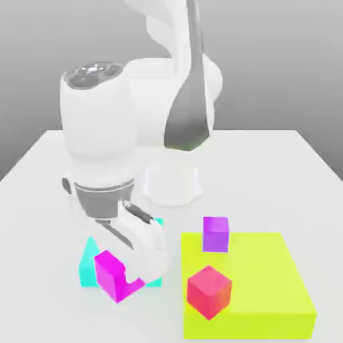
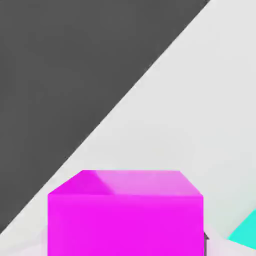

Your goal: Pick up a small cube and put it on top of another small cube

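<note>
The small cube (image 1: 111,273) is bright magenta and sits tilted at the front of a cyan block (image 1: 87,266), towards the exterior view's left. My gripper (image 1: 130,271) is down at this cube, and one white finger (image 1: 149,249) presses against its side. The jaws are shut on the small cube. In the hand view the same magenta cube (image 2: 125,215) looms very close, with a corner of the cyan block (image 2: 245,231) beside it. A violet-purple cube (image 1: 216,233) and a red-pink cube (image 1: 209,290) rest on a yellow-green slab (image 1: 268,281).
The yellow-green slab lies flat on the white table (image 1: 281,167), at the exterior view's right of the gripper. The arm's white base (image 1: 173,181) stands behind the blocks. The table edge runs diagonally against a dark floor (image 2: 65,75) in the hand view.
</note>
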`<state>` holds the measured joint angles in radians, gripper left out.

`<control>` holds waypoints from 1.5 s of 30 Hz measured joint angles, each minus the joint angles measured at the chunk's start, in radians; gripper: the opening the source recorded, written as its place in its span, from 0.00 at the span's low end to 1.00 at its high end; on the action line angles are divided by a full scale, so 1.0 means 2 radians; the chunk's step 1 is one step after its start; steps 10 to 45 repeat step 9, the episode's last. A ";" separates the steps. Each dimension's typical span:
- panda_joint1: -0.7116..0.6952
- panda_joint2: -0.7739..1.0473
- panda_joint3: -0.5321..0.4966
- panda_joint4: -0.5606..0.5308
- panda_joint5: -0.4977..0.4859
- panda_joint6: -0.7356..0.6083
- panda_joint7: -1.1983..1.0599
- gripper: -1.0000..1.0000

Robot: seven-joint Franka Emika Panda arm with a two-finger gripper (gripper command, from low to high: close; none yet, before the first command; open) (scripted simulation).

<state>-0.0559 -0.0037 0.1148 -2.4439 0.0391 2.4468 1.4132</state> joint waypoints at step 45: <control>0.028 0.029 0.006 -0.024 -0.025 0.050 0.016 1.00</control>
